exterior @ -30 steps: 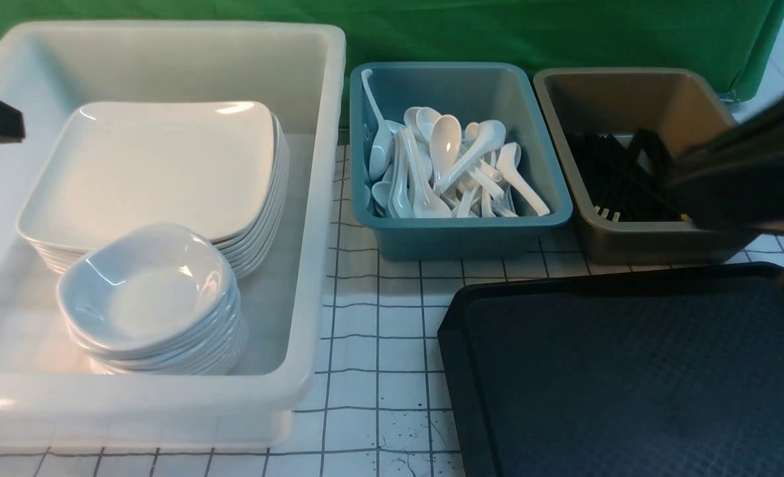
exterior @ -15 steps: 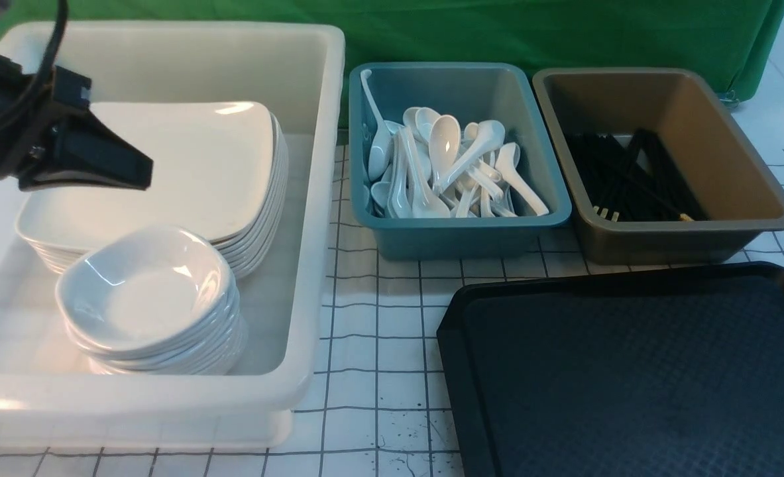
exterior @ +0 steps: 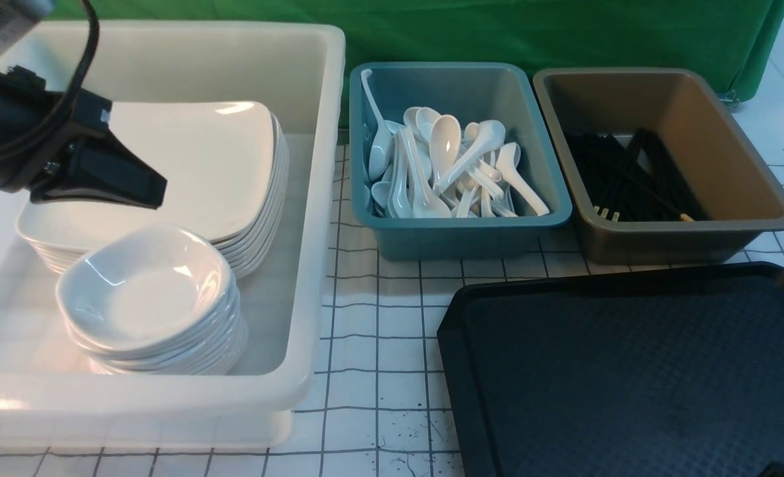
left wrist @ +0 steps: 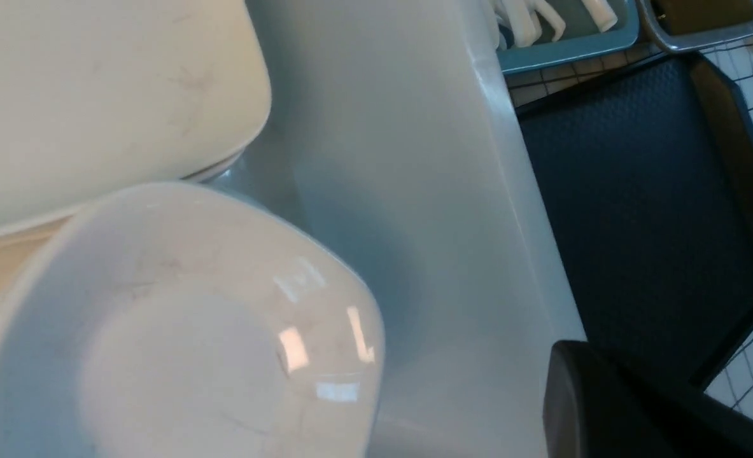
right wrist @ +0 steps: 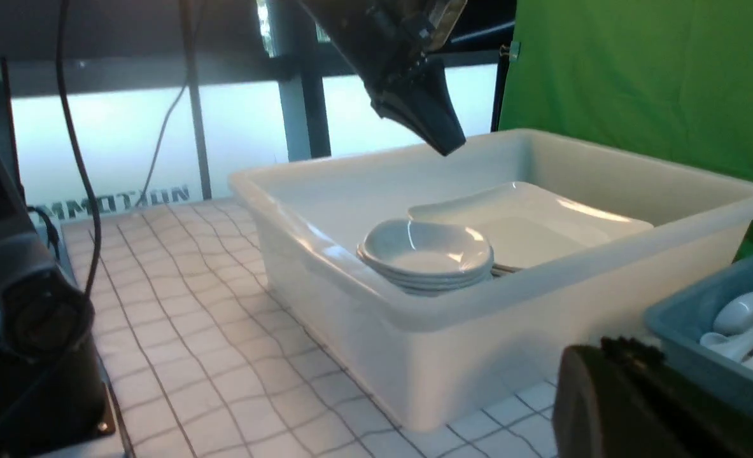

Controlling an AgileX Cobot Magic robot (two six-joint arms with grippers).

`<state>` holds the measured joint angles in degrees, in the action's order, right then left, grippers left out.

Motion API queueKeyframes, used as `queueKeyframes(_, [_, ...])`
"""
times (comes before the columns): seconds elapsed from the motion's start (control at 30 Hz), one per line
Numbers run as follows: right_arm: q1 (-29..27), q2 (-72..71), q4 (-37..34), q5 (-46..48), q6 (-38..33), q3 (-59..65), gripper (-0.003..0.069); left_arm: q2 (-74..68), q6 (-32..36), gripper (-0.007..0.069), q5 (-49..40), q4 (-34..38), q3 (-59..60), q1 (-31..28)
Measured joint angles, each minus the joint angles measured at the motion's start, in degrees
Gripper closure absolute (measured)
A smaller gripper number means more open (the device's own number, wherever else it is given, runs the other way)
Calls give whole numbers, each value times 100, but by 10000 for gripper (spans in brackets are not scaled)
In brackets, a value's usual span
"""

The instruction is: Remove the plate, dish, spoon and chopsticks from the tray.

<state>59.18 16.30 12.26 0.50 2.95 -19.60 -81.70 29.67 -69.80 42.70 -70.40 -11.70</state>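
Note:
The black tray lies at the front right with nothing on it. A stack of white plates, with the plate on top, sits in the white tub. In front of it is a stack of dishes, topped by the dish. My left gripper hovers shut and empty over the plates, above the tub. Spoons fill the teal tub and black chopsticks lie in the brown tub. My right gripper is shut and empty, well above the table.
The teal tub and brown tub stand side by side behind the tray. A green cloth hangs at the back. White gridded tabletop shows between the white tub and the tray.
My left gripper came in from the left edge and moved right and slightly down over the plates. My right arm pulled away from the brown tub and left the front view.

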Motion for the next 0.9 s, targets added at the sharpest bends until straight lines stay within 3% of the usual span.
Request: queueKeyframes(0.9, [0,0,0,251,-79,6,587,0,-304,620,111,-249,0,0])
